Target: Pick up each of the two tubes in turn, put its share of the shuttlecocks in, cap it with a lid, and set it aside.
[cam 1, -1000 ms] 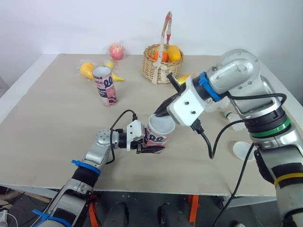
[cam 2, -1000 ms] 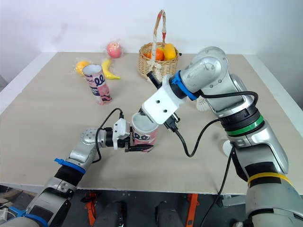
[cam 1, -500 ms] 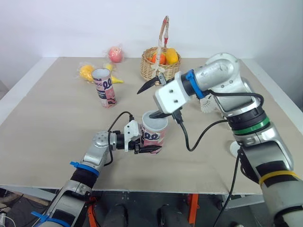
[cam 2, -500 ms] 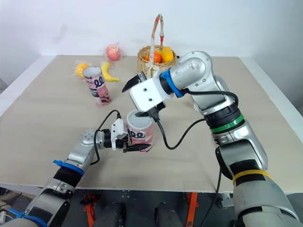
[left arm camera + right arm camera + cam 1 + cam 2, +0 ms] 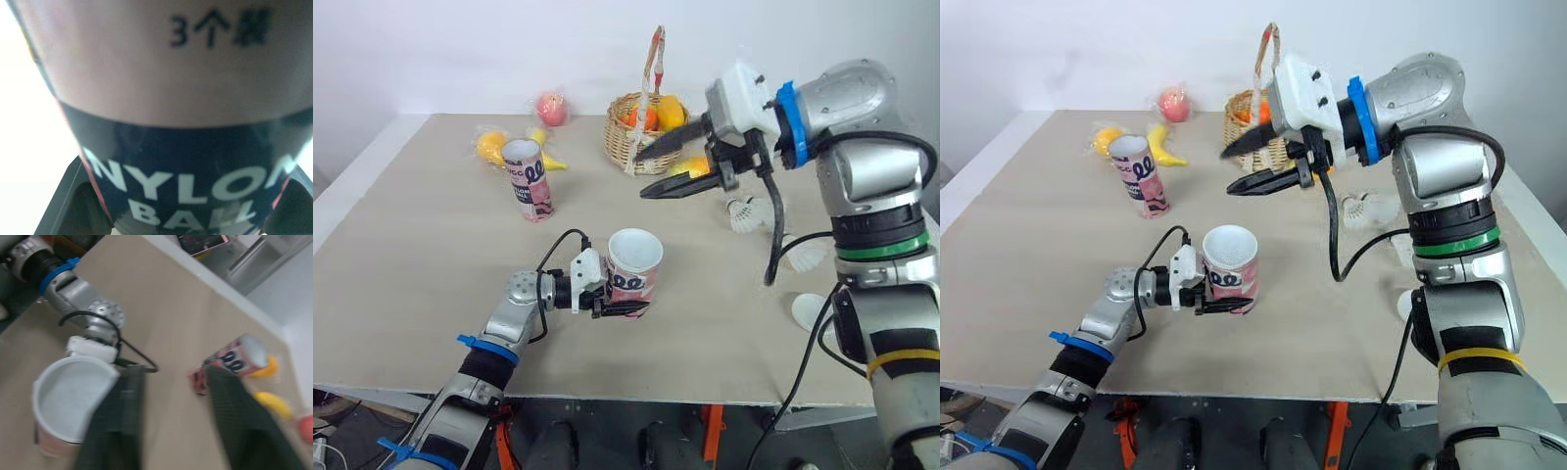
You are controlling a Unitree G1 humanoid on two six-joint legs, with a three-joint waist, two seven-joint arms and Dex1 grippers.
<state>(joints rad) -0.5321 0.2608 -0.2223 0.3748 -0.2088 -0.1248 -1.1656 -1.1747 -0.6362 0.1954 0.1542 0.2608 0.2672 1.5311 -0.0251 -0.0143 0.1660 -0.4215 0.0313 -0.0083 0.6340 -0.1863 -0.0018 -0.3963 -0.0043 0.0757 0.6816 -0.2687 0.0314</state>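
The left claw [image 5: 628, 305] is clamped on a shuttlecock tube [image 5: 635, 266], roughly upright with its mouth capped, near the front of the desk [image 5: 431, 245]. The right claw [image 5: 651, 173] hangs above and beyond it, spread wide and empty. The second tube [image 5: 530, 178] stands farther back left. Shuttlecocks [image 5: 744, 211] lie to the right.

The front tube [image 5: 195, 73] has words on it. On its pale band there is a black "3" with two Chinese signs after it. Under that, on the dark band, big white letters say "NYLON", and below them "BALL", with the bottom of those letters cut off. On its pink side the same tube has fat black rings that look like "00". The back tube [image 5: 530, 180] has the same "00" rings. The smaller print on both is too tiny to read.
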